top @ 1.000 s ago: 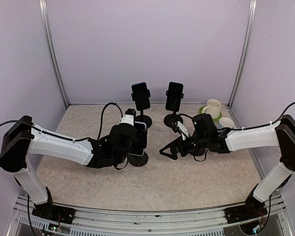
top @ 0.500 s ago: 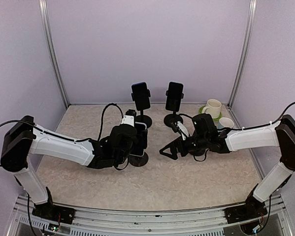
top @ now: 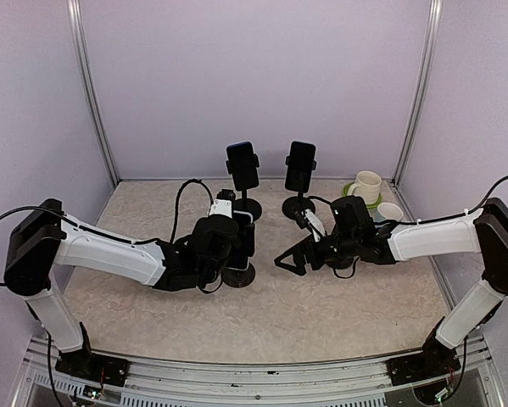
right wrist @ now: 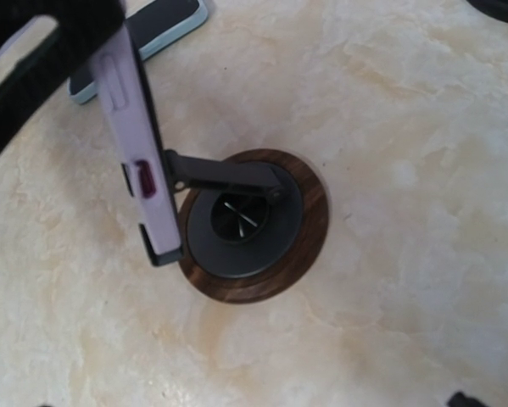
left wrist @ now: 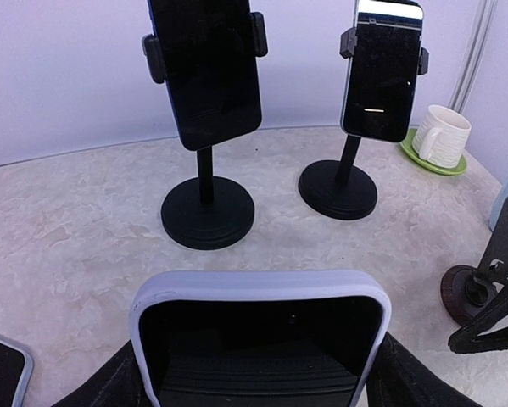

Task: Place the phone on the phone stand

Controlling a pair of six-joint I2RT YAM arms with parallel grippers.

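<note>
My left gripper (left wrist: pixel 258 377) is clamped on the lavender-cased phone (left wrist: pixel 258 292), a finger at either side. The phone fills the bottom of my left wrist view. In my right wrist view it stands nearly upright at the left of the frame, against the black cradle arm of the phone stand (right wrist: pixel 309 229), whose round wood-rimmed base sits at centre.

I judge this to be the seating step. I should lower the phone until its bottom edge rests in the cradle and its back leans on the arm. Only then should I part my jaws, slowly, since so small a base might tip or slide. I cannot tell whether the edge is already seated.

My left arm stretches low across the table (left wrist: pixel 67 229) toward centre. My right gripper (top: pixel 292 261) hovers just right of the stand, jaws apart and empty, its arm reaching in from the right.

Beyond, a spare phone (right wrist: pixel 152 30) lies flat. Farthest back, two tall stands (left wrist: pixel 207 72) carry phones.
</note>
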